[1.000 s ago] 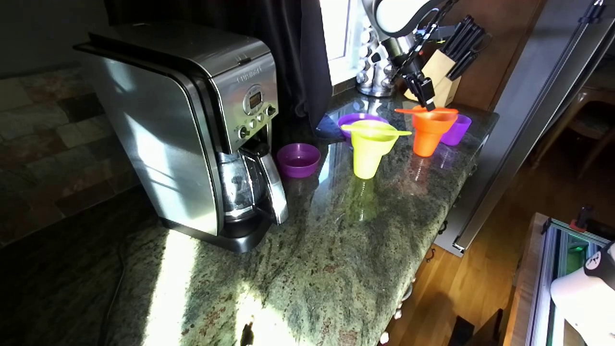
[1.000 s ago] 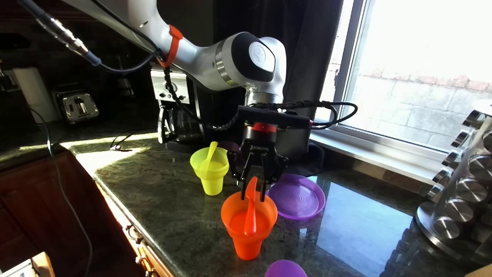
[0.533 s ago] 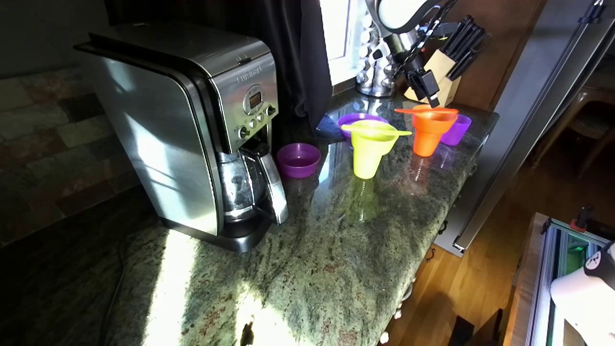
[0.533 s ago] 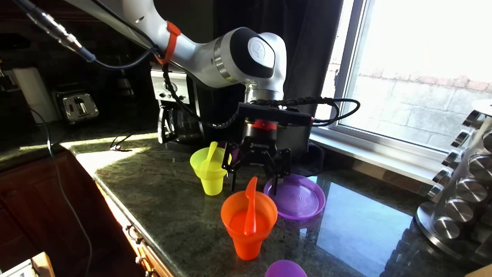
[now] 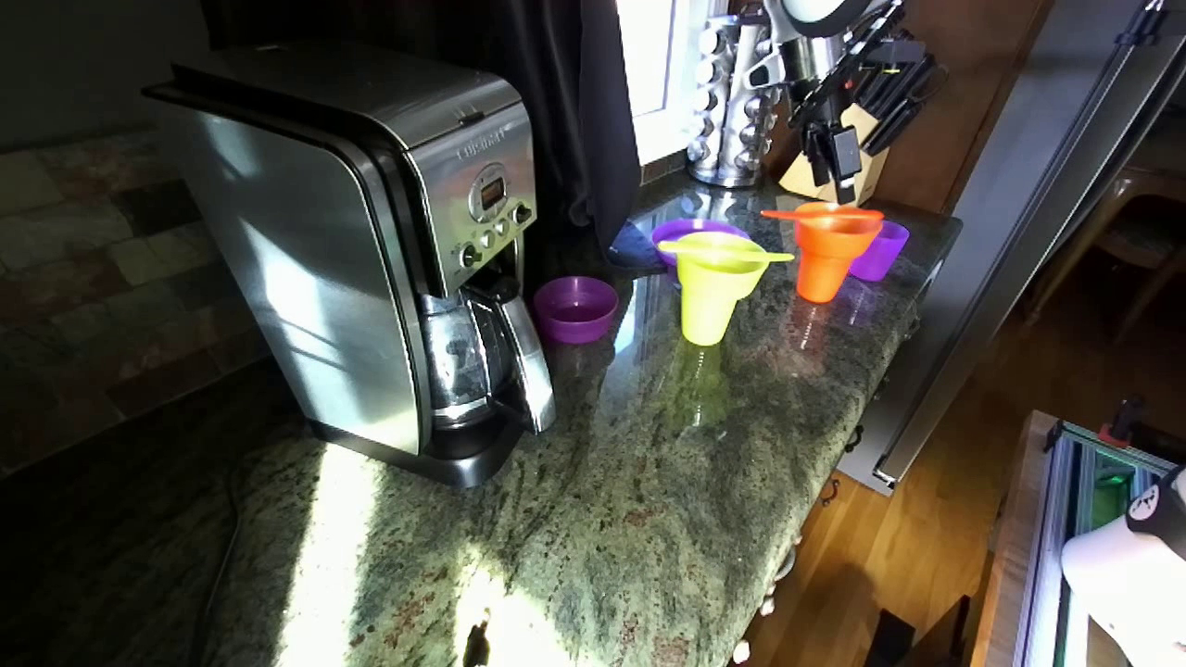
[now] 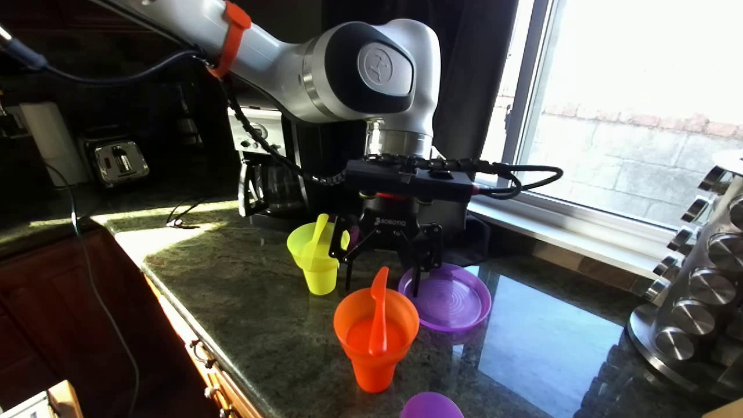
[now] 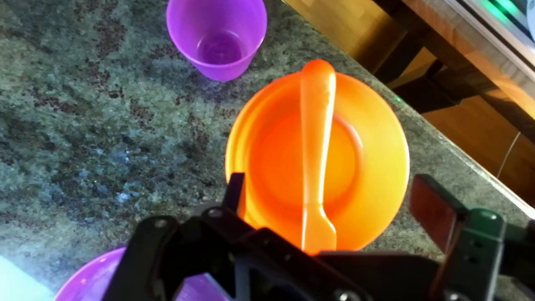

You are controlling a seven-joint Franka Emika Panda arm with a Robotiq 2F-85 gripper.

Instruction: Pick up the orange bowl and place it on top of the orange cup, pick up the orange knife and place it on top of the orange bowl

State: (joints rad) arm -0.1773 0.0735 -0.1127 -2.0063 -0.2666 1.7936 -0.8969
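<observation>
Orange knife point(image 7: 316, 125) lies across the rim of the orange bowl point(image 7: 378, 167), both ends reaching over it; bowl sits on the orange cup point(image 6: 373, 374), cup upright on the counter point(image 6: 278, 348). Long axis runs near top-to-bottom in wrist view, rounded handle end up, blade end down; blade points to the yellow cup point(image 6: 320, 280) side, handle to the purple cup point(image 7: 219, 25) side. Hand point(image 6: 382, 287) spread wide above the bowl, in wrist view one finger each side of the knife, apart from it
</observation>
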